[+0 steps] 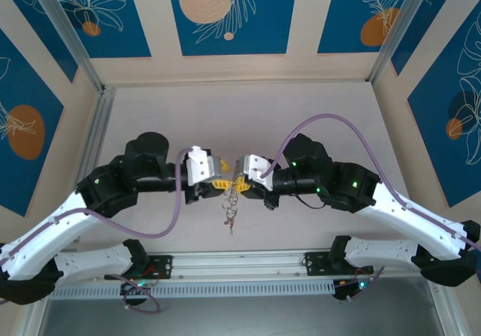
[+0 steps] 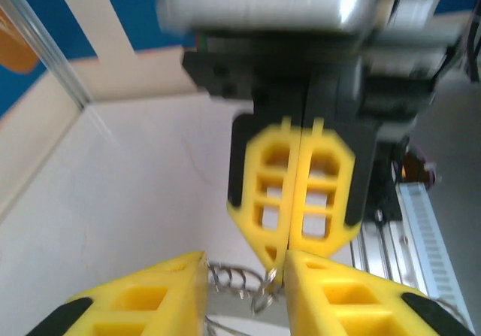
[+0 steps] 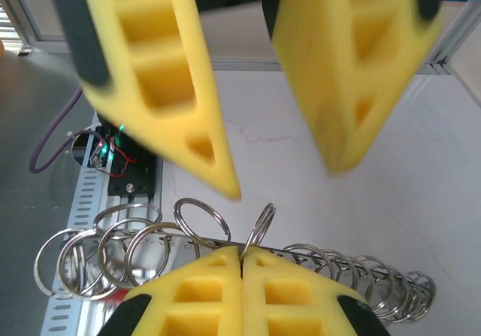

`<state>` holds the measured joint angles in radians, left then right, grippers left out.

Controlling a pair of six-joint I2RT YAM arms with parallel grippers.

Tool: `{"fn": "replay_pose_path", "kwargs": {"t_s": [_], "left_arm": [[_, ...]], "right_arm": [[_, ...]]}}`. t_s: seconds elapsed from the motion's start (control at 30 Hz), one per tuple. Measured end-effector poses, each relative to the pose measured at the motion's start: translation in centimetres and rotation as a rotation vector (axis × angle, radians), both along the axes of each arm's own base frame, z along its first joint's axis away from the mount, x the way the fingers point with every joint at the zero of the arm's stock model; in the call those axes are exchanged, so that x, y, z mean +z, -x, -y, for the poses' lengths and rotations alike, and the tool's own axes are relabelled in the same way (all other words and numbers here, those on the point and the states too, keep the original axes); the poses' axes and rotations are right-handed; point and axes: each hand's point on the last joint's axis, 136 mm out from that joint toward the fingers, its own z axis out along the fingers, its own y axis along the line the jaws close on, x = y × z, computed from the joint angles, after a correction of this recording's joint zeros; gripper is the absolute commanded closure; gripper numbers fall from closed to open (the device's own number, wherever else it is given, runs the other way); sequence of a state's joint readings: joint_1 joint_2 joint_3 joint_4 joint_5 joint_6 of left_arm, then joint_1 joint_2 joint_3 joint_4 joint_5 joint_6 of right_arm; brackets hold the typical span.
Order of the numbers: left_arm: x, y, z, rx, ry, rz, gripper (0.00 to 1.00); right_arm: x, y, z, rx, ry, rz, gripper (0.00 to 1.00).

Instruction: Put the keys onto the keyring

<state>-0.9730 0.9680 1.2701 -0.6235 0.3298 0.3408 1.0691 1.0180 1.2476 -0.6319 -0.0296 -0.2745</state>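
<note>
My right gripper (image 3: 242,252) is shut on a small silver split ring (image 3: 261,223), which stands upright out of its fingertips. A thin silver wire (image 3: 207,240), apparently part of the keyring, runs through several similar rings (image 3: 200,199) on either side. My left gripper (image 3: 285,180) faces it, open, one finger on each side above the pinched ring. In the left wrist view the left gripper (image 2: 244,264) straddles the rings (image 2: 229,280) and the shut right gripper (image 2: 276,261). From above, the silvery bunch of rings dangles below both grippers (image 1: 222,180) (image 1: 242,184).
The white tabletop (image 1: 240,118) stretches behind the arms to walls at the back and sides. An aluminium rail (image 1: 240,262) with electronics runs along the near edge, under the hanging bunch. Purple cables (image 1: 331,122) loop over both arms.
</note>
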Motion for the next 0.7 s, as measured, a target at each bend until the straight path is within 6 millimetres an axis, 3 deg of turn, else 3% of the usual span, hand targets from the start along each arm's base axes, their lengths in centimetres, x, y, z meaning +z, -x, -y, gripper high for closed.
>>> {"fn": "replay_pose_path", "kwargs": {"t_s": [0.13,0.47,0.53,0.67,0.7], "left_arm": [[-1.9,0.2,-0.3,-0.01,-0.074,-0.022,0.67],[-2.4,0.5,-0.5,-0.026,-0.099,-0.019,0.71],[-2.3,0.6,-0.5,-0.031,-0.096,-0.018,0.76],[-2.2,0.9,-0.5,-0.048,-0.091,-0.022,0.99],[-2.3,0.9,-0.5,-0.048,-0.092,-0.026,1.0]], "right_arm": [[0.7,0.3,0.1,0.017,-0.008,0.013,1.0],[0.0,0.7,-0.4,0.062,0.03,-0.011,1.0],[-0.2,0.8,-0.5,0.068,0.037,-0.017,1.0],[-0.5,0.9,-0.6,0.077,0.045,-0.025,1.0],[-0.5,1.0,-0.5,0.078,0.047,-0.027,1.0]]}}
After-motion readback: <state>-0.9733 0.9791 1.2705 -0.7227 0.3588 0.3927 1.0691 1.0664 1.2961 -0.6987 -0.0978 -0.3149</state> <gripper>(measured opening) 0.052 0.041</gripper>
